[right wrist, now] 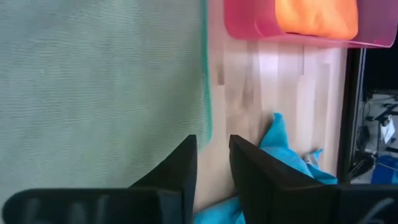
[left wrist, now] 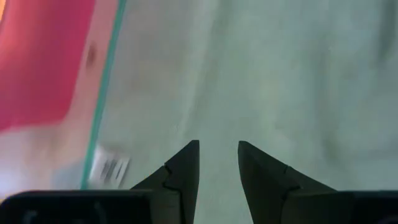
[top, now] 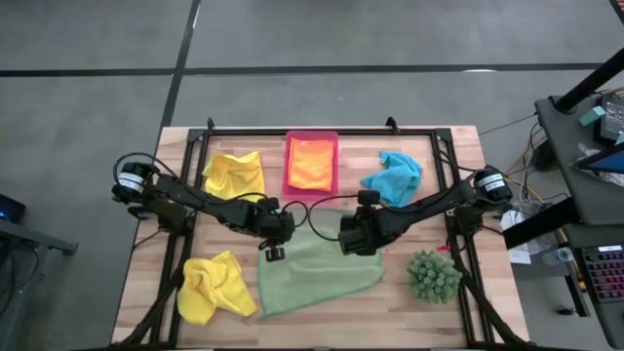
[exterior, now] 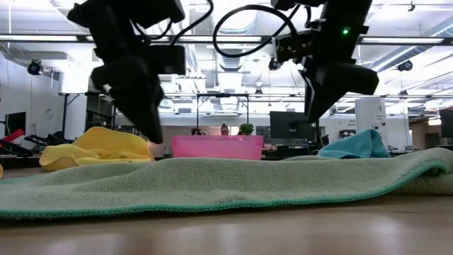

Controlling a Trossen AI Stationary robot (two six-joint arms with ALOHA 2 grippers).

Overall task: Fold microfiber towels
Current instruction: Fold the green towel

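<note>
A pale wooden table (top: pixel 146 283) with a black frame stands on a grey floor; the low view looks across it into a workshop hall with bright ceiling lights.

The left gripper (top: pixel 274 244) hangs at the picture's centre, just left of the middle, over the upper left corner of the light green towel (top: pixel 317 275). In the left wrist view its fingers (left wrist: pixel 186 165) stand a little apart with nothing between them, above the green cloth close to its teal-stitched edge. The right gripper (top: pixel 353 237) hangs just right of the middle, over the towel's upper right edge. In the right wrist view its fingers (right wrist: pixel 183 165) are likewise slightly parted and empty, right at the cloth's hem beside bare wood.

The light green towel lies spread flat, lower centre of the high view. Above it, at upper centre, the pink tray (top: pixel 290 156) holds the orange towel (top: pixel 311 164). One yellow towel (top: pixel 235 174) lies crumpled at upper left, another yellow towel (top: pixel 213 286) at lower left. The turquoise towel (top: pixel 393 178) sits bunched at upper right. A spiky green plant (top: pixel 433 275) stands at lower right, just beside the green cloth.
</note>
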